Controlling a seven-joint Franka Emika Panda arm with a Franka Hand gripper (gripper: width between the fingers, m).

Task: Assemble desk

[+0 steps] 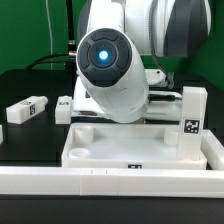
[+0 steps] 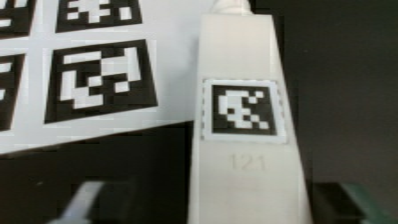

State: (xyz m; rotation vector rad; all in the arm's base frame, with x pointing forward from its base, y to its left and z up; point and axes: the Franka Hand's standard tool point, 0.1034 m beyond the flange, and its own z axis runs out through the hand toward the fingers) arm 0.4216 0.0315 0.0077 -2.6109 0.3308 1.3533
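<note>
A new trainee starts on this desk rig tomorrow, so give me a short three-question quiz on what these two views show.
1. True or false: one leg stands upright on the tabletop.
2. In the wrist view, the long leg appears: A beside the marker board; B inside a drawer; C under a lid.
3. What is printed on that long leg's face?
Key: 1 true; 2 A; 3 a black-and-white tag.

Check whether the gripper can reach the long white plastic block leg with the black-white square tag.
Probably yes: the long white plastic block leg lies between the fingers of the gripper, and nothing covers it in the wrist view.
</note>
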